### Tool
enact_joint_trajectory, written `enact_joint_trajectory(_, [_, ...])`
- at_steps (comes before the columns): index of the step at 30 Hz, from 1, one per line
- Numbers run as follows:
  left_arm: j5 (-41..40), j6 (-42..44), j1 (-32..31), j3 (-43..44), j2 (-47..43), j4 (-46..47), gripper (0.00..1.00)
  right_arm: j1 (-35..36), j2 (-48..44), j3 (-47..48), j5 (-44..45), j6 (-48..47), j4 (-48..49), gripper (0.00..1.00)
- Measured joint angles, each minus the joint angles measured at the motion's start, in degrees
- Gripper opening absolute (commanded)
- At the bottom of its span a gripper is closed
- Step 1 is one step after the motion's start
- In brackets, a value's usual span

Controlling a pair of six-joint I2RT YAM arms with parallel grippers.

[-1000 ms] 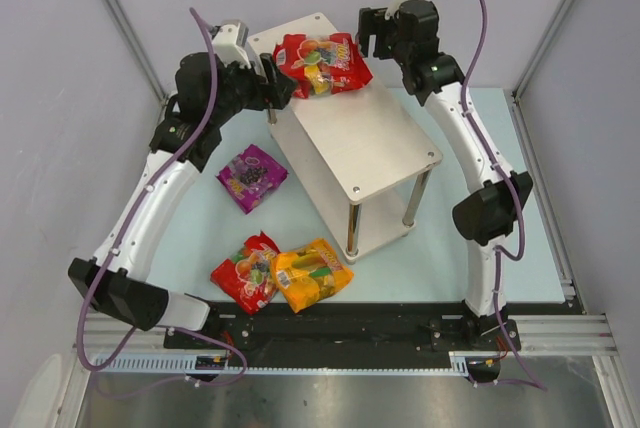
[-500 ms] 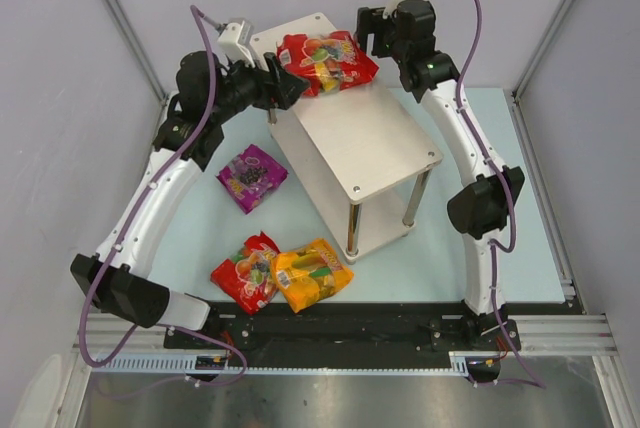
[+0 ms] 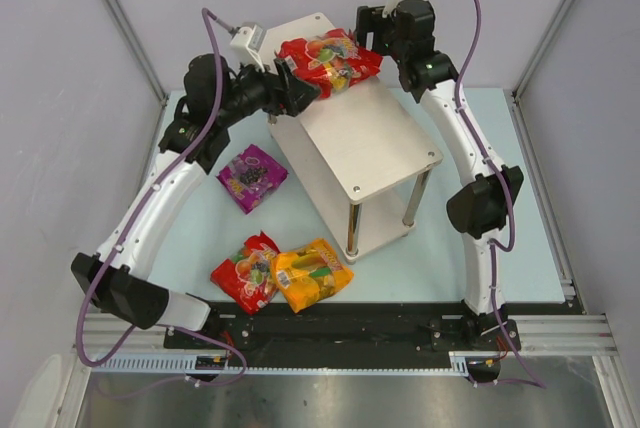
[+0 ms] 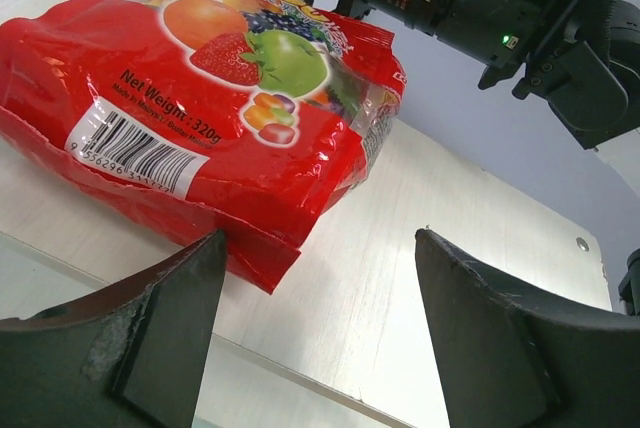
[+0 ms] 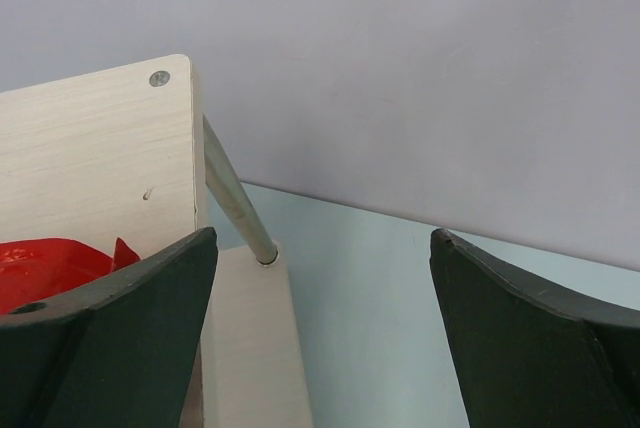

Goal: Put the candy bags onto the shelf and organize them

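On the table [image 3: 300, 218] at left lie the purple bag [image 3: 251, 177], the loose red bag [image 3: 245, 271] and the orange bag [image 3: 312, 273]. The shelf [image 3: 365, 143] carries only the shelved red bag [image 3: 330, 60] on top. The left gripper [image 3: 300, 93], wide open and empty, has edged nearer it. The right gripper [image 3: 365, 33] gapes empty beyond.

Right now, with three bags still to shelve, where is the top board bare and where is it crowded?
The shelf's top board is bare from the red bag to its near corner. Its far end is crowded: the open left gripper and right gripper flank that bag.
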Motion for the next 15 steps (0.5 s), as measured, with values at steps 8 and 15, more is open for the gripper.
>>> enact_joint_trajectory(8, [-3.26, 3.02, -0.35, 0.35, -2.67, -3.08, 0.91, -0.2, -1.57, -3.39, 1.99, 0.07, 1.62, 0.93])
enact_joint_trajectory(15, [-8.17, 5.73, 1.01, 2.16, -9.25, -5.95, 0.98, -1.64, -8.04, -9.33, 4.55, 0.72, 2.19, 0.92])
